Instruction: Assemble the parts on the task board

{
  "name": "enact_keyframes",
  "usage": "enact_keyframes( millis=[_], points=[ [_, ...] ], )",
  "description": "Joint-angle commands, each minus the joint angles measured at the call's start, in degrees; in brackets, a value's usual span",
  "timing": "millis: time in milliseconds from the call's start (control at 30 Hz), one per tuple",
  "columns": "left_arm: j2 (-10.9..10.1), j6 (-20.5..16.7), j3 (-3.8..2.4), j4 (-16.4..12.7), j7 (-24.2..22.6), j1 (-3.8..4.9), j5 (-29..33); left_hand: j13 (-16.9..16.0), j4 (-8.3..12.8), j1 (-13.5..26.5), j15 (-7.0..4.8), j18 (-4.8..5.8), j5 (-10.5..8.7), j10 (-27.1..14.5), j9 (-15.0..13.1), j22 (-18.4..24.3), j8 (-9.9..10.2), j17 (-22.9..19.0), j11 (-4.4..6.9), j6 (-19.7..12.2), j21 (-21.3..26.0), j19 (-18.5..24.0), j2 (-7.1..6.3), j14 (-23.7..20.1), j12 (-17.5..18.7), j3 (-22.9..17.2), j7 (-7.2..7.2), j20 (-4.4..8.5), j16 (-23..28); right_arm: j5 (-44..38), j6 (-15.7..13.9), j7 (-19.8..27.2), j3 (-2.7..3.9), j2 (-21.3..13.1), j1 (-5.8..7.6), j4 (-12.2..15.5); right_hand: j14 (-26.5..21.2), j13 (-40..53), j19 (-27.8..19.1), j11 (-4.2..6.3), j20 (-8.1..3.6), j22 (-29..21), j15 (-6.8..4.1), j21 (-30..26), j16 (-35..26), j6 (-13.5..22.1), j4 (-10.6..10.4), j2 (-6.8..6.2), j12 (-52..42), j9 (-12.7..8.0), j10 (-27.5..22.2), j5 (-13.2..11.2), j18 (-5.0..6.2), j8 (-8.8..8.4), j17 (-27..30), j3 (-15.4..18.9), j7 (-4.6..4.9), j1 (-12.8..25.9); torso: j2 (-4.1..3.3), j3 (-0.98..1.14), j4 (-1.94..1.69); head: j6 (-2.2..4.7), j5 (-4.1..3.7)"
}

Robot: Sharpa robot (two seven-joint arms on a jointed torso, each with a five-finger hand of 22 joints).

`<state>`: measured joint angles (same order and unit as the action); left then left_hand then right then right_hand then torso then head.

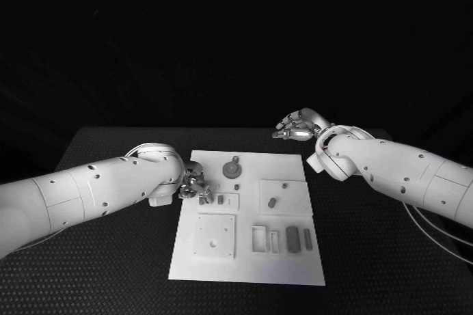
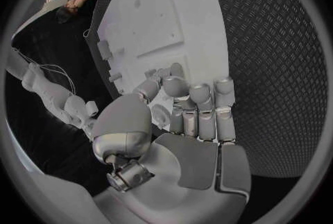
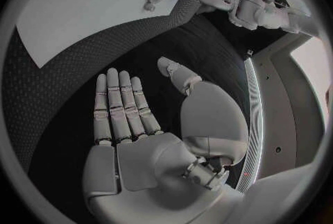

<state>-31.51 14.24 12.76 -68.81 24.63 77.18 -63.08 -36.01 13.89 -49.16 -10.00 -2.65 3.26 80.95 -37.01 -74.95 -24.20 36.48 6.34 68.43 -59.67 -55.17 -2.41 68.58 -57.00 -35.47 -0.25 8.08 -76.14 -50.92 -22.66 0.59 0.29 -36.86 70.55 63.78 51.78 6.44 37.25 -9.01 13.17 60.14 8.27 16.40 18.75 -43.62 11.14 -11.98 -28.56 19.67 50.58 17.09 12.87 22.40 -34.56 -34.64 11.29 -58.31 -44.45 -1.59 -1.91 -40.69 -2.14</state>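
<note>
Early stage, I'd judge: several parts (image 1: 292,238) lie loose on task board (image 1: 296,166). Left hand (image 1: 193,186) at board's edge, fingers (image 2: 199,107) curled by a part; grip unclear. Right hand (image 1: 301,126) open, holding nothing, beyond board.

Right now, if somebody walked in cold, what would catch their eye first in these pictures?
The white task board in the middle of the black table, dotted with small grey parts. Then the left hand, its fingers curled at the board's left edge among the parts there; whether it holds one is unclear. The right hand hangs open beyond the board's far right corner, holding nothing.
</note>
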Motion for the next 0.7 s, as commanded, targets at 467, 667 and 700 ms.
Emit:
enact_keyframes(
  millis=[467, 667, 700],
  points=[
    [0.33, 2.48, 0.65, 0.79, 2.57, -0.83, -1.18, 0.17, -2.88, 1.24, -0.39, -0.26, -0.44, -0.52, 0.48, -0.81, 1.27, -0.31, -0.6, -2.26, 0.01, 0.72, -1.06, -0.55, -0.28, 1.59, 0.85, 7.01, -0.37, -0.07, 0.59, 0.62, 0.02, -0.01, -0.03, 0.05, -0.54, -0.17, -0.38, -0.32, 0.08, 0.11, 0.03, -0.27, -0.26, 0.41, -0.05, -0.34, 0.33, -0.11, -0.26, 0.19, 0.34, 0.11, 0.08, 0.33, 0.52, -0.25, -0.01, 0.08, 0.04, 0.03, 0.03],
    [0.43, 2.04, 0.64, 0.81, 2.49, -0.83, -1.19, 0.16, -4.16, 2.48, -0.47, -0.31, -0.48, -0.53, 0.69, -0.78, 1.77, -0.35, -0.82, -2.83, 0.07, 0.79, -2.07, -0.64, -0.32, 2.04, 1.08, 7.04, -0.45, -0.07, 0.6, 0.64, 0.02, 0.02, -0.03, 0.03, -0.55, -0.19, -0.4, -0.32, 0.09, 0.12, 0.04, -0.29, -0.26, 0.43, -0.06, -0.36, 0.33, -0.12, -0.27, 0.19, 0.33, 0.11, 0.09, 0.34, 0.52, -0.24, -0.03, 0.04, 0.07, 0.0, 0.02],
    [0.44, 1.89, 0.64, 0.81, 2.48, -0.83, -1.19, 0.16, -4.34, 2.67, -0.49, -0.32, -0.48, -0.54, 0.69, -0.78, 1.8, -0.35, -0.83, -2.84, 0.07, 0.79, -2.23, -0.65, -0.33, 2.11, 1.09, 7.05, -0.47, -0.07, 0.59, 0.64, 0.02, 0.02, -0.03, 0.03, -0.56, -0.19, -0.4, -0.32, 0.09, 0.13, 0.04, -0.3, -0.26, 0.43, -0.06, -0.36, 0.33, -0.13, -0.28, 0.19, 0.33, 0.11, 0.09, 0.34, 0.52, -0.24, -0.03, 0.04, 0.07, 0.0, 0.02]
  ],
)
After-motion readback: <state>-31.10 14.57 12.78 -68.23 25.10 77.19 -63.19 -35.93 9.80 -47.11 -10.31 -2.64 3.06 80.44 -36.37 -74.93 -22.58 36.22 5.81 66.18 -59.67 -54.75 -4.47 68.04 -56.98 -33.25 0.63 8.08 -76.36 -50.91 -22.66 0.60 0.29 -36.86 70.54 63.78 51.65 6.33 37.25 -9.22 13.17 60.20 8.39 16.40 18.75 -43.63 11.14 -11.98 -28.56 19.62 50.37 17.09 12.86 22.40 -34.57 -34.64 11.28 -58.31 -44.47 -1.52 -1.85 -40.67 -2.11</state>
